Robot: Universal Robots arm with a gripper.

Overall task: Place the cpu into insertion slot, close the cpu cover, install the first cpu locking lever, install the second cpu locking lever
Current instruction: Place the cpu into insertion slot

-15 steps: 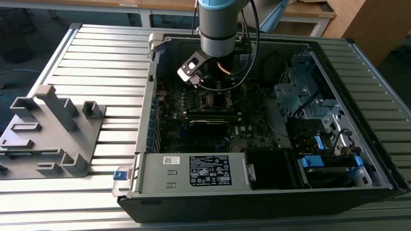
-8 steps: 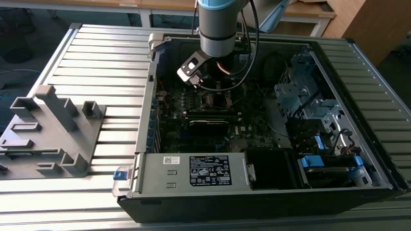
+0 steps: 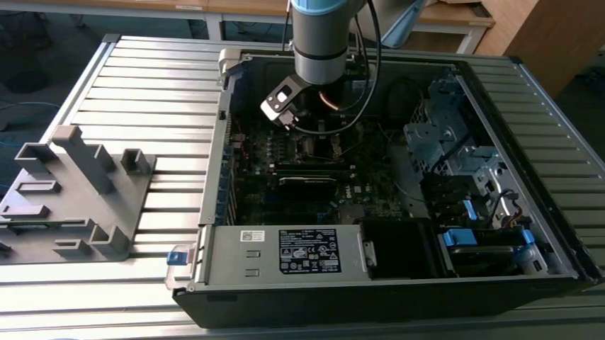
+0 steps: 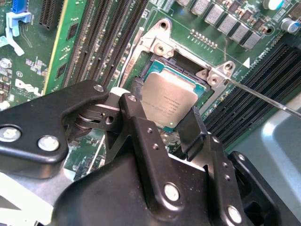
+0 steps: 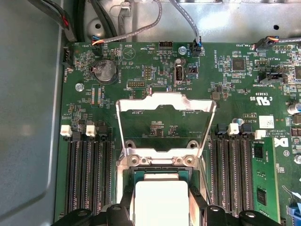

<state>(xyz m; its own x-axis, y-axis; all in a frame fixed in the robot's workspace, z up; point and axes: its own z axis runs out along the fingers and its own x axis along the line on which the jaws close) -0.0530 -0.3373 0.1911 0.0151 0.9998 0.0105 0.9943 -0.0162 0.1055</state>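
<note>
The cpu (image 4: 167, 101), a flat silver-grey square, sits between my gripper's (image 4: 164, 107) two black fingers (image 4: 192, 126), which press against its opposite edges. It lies level over the insertion slot (image 4: 188, 63); whether it rests in it or hovers just above, I cannot tell. In the first wrist view the cpu (image 5: 162, 200) shows bright in my gripper (image 5: 162, 207). Beyond the slot, the cpu cover (image 5: 164, 101), a silvery frame, stands flipped open. A thin locking lever (image 4: 263, 96) sticks out from a socket corner, unlatched. In the exterior view my gripper (image 3: 286, 119) is low inside the computer case (image 3: 378, 280).
Black memory slots (image 5: 89, 174) flank the socket on both sides. Cables (image 5: 141, 28) hang at the case wall beyond the cover. In the exterior view, a grey fixture (image 3: 76, 191) stands on the slatted table at the left, and drive cages (image 3: 444, 142) fill the case's right.
</note>
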